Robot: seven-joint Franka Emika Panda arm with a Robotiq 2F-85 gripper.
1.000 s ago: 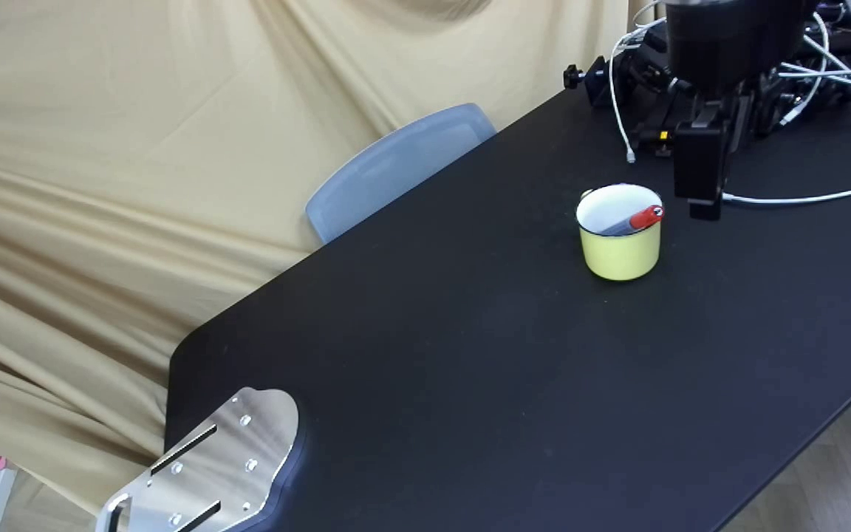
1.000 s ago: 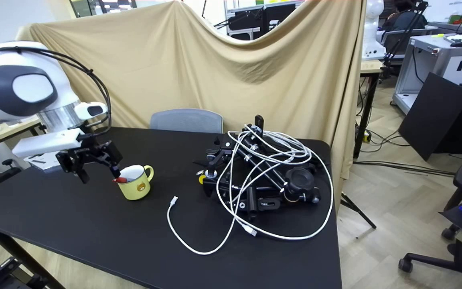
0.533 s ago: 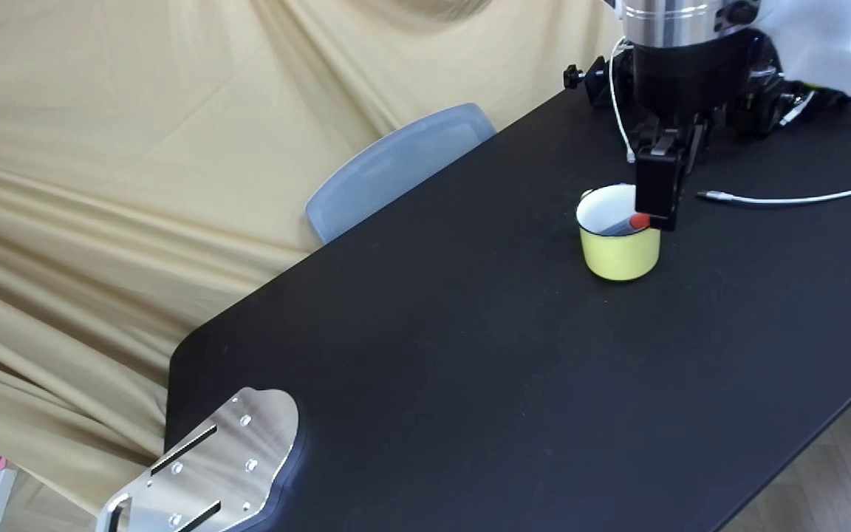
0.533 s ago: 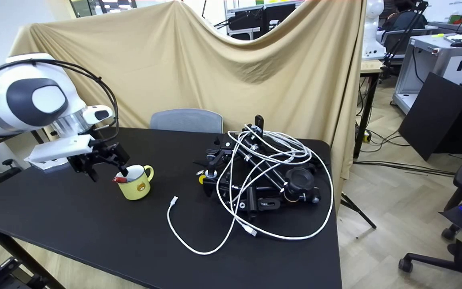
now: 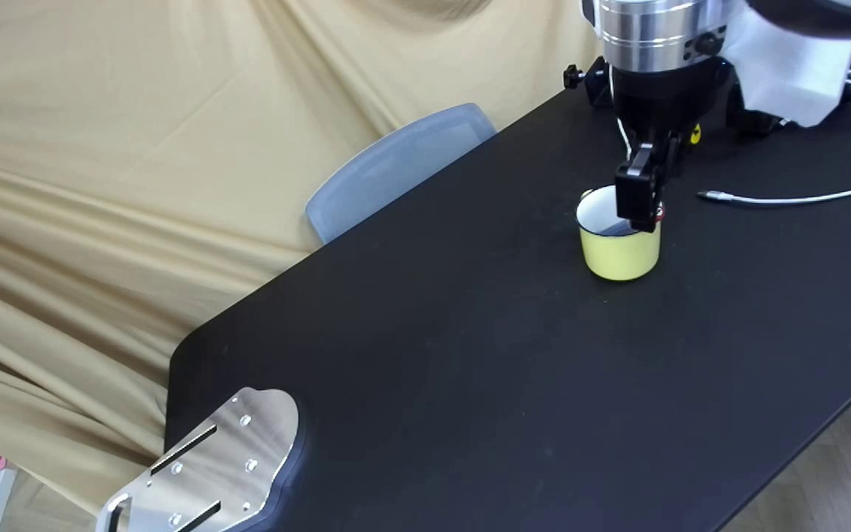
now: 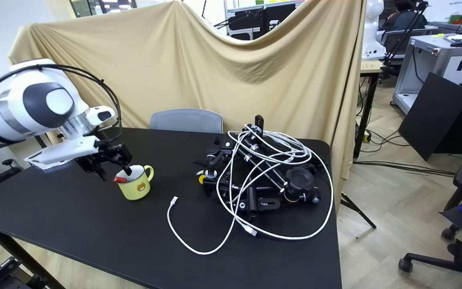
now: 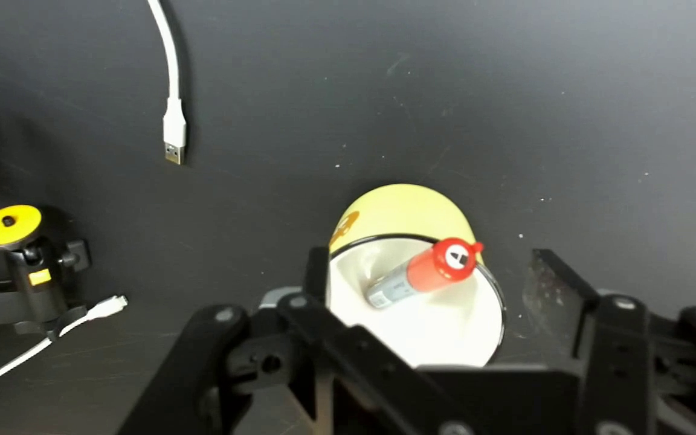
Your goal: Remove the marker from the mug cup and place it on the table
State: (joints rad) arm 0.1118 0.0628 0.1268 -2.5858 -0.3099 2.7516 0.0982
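The pale yellow-green mug cup (image 5: 620,257) stands upright on the black table (image 5: 433,369); it also shows in an exterior view (image 6: 136,189) and the wrist view (image 7: 399,208). The marker (image 7: 426,269) leans inside it, its red capped end on the rim and its grey body down in the white inside. The red end also shows in an exterior view (image 6: 120,180). My gripper (image 7: 432,266) is open and empty above the mug, its fingers on either side of the marker and apart from it. In an exterior view a finger (image 5: 638,196) hides part of the marker.
A black stand with a coiled white cable (image 6: 201,253) lies beyond the mug's handle side. A cable plug (image 7: 174,124) and a yellow disc (image 7: 9,225) are near the mug. A silver metal plate (image 5: 211,458) lies at the table's other end. A chair back (image 5: 403,170) stands at the edge.
My gripper has moved from beside the mug to over it, shifting left in an exterior view and right and slightly down in another. The mug and marker have not moved.
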